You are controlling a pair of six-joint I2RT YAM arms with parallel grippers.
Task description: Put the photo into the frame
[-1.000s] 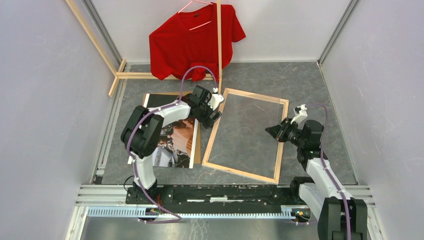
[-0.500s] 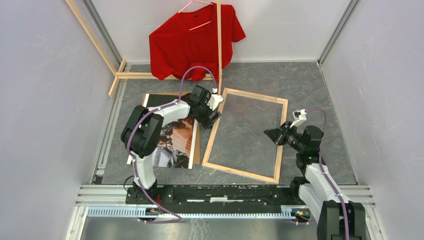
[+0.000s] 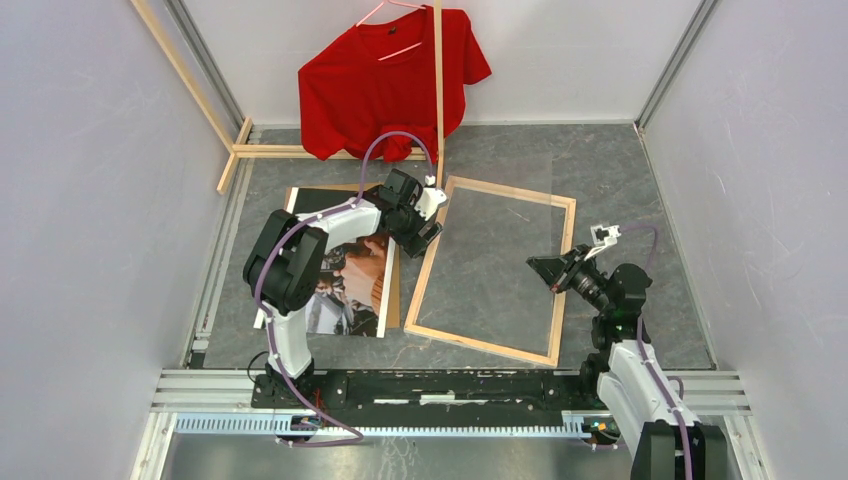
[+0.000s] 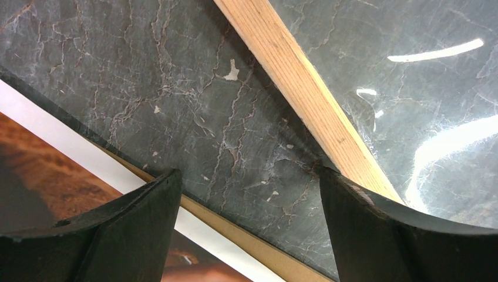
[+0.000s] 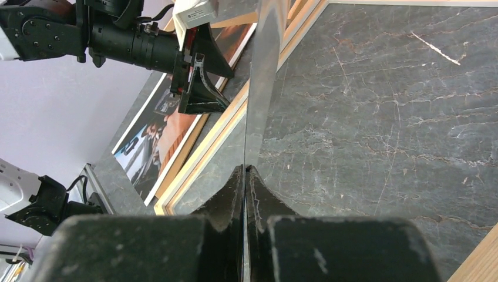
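Note:
The photo (image 3: 350, 290) lies face up on the dark table, left of the frame (image 3: 490, 345), which lies flat with its pale wood face up. My left gripper (image 3: 425, 225) stands open low over the gap between them. In the left wrist view one finger is over the photo's (image 4: 35, 170) white border and the other touches the frame's rail (image 4: 293, 76). My right gripper (image 3: 540, 268) is shut on the edge of a clear pane (image 3: 490, 250), holding that edge tilted up above the frame. The right wrist view shows the pane's thin edge (image 5: 261, 88) running away from the pinched jaws.
A brown cardboard sheet (image 3: 394, 290) lies under the photo, its edge showing beside it (image 4: 235, 232). A red T-shirt (image 3: 390, 80) hangs at the back on a rack of pale wooden poles (image 3: 438, 90). Grey walls enclose the table on three sides.
My right gripper has closed on the clear pane's right edge and shifted slightly toward the near side, and the pane now tilts up. The left gripper has barely moved.

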